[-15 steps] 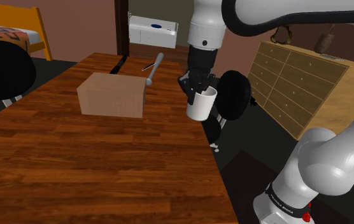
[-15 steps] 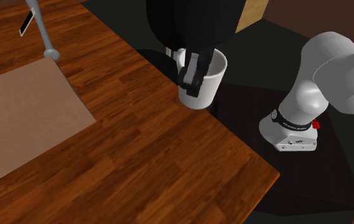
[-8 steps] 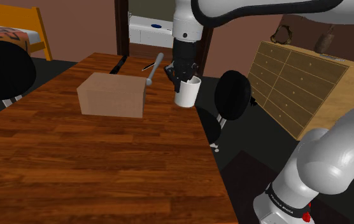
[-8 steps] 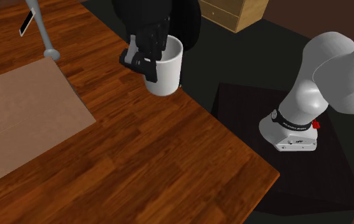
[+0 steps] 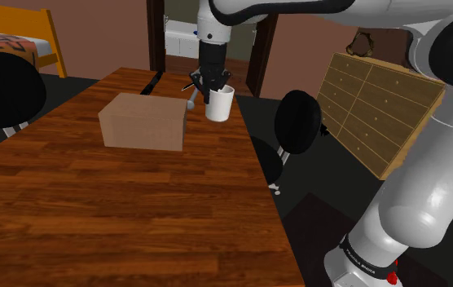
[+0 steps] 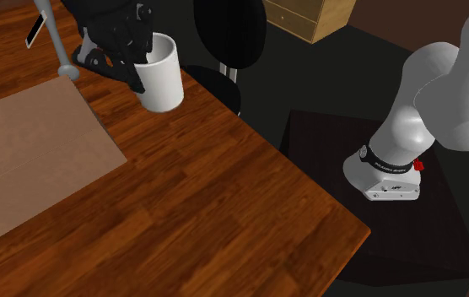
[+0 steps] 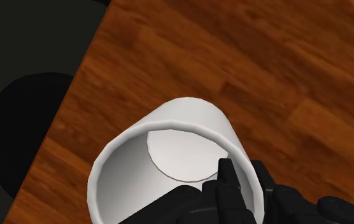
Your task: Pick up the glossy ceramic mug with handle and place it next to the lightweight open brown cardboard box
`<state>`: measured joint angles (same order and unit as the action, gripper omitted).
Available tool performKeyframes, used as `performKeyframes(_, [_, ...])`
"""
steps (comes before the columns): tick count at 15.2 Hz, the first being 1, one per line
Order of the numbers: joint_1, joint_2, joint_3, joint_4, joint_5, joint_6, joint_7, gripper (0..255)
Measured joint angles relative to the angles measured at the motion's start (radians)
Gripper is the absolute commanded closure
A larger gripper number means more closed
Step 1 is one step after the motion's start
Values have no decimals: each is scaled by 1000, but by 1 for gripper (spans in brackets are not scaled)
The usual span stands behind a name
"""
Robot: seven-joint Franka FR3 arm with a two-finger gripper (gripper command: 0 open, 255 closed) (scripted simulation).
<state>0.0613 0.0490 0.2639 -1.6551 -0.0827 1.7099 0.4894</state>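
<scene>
Pincer [image 5: 211, 87] clamped on white mug's [image 5: 221, 106] rim, 1 finger inside, 1 outside. Mug hangs just below pincer, over wood worktop [image 5: 119, 204] nr its edge. Brown box [image 5: 143, 121] beside pincer, apart from mug.

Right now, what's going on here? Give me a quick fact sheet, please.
Holder: black gripper, shut on the mug's wall, one finger inside
Held thing: white mug, opening upward
Where: over the wooden table, near its edge
Goal marker: brown box, at the mug's left in the shoulder view
Nearby: black chair beside the table
</scene>
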Motion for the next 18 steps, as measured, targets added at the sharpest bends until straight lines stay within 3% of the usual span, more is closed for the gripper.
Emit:
performKeyframes(5, [0,201,-12,255,-49,-59,-21,255])
performKeyframes(18, [-8,224,-18,115,-56,104,-13,255])
